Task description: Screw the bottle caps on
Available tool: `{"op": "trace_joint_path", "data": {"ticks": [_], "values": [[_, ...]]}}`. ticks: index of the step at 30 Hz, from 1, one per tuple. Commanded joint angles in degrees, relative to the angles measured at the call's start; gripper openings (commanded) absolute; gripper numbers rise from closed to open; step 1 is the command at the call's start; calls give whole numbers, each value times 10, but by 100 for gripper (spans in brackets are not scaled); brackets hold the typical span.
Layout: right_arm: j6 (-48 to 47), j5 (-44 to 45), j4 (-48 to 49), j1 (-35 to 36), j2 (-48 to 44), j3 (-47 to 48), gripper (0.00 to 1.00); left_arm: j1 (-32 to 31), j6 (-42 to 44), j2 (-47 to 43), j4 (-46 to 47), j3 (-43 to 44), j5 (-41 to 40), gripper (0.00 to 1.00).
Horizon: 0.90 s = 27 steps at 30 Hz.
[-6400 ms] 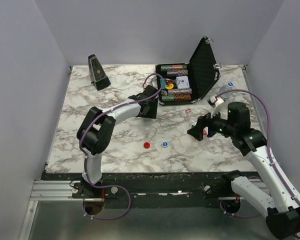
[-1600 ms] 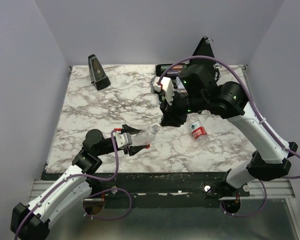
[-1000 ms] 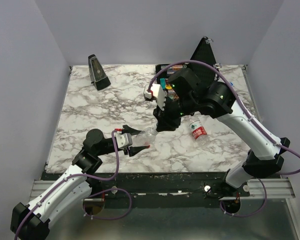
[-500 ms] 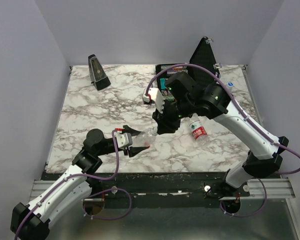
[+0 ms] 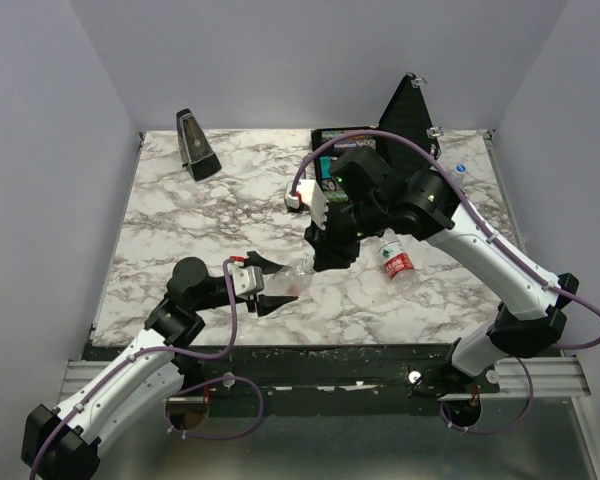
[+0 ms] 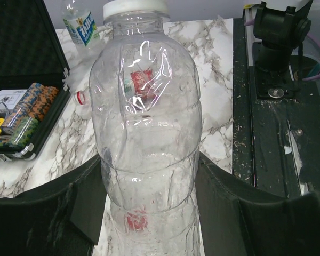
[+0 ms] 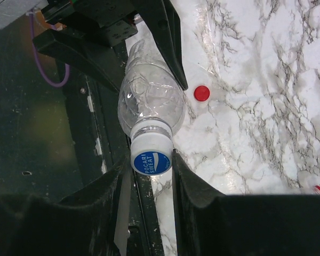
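My left gripper (image 6: pixel 149 160) is shut on a clear, empty plastic bottle (image 6: pixel 144 106), holding it over the table's front. The bottle (image 5: pixel 292 272) points toward my right gripper (image 5: pixel 318 262). A blue-and-white bottle cap (image 7: pixel 152 160) sits on the bottle's neck, and my right gripper (image 7: pixel 148 161) is shut around it, a finger on each side. The plain red cap (image 7: pixel 201 93) lies on the marble beside the bottle. A blue-topped bottle stands at the back right of the table.
Another bottle (image 5: pixel 395 263) with a red label lies on its side right of centre. An open black case (image 5: pixel 380 150) of poker chips stands at the back, and a dark metronome (image 5: pixel 195 145) at the back left. The table's dark front rail (image 5: pixel 310 360) runs just below the held bottle.
My right gripper has come up and toward the middle with the cap, ending at the neck of the held bottle. The left arm and its bottle have moved up and toward the front.
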Motion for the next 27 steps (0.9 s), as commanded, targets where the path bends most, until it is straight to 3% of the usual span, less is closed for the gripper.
{"op": "trace_joint_path", "data": {"ticks": [1,18,23,27], "values": [[-22,-23,1,7,-1,-21,17,-1,-7,-1,82,8,42,35],[-142,-52,-23,17,-18,-58,19,-5,-69,58,181,25,122,35],[-135,-61,-20,16,-17,-62,19,-10,-58,55,193,23,62,28],[-61,-26,0,16,-15,-63,17,-19,-35,44,192,17,-22,27]]}}
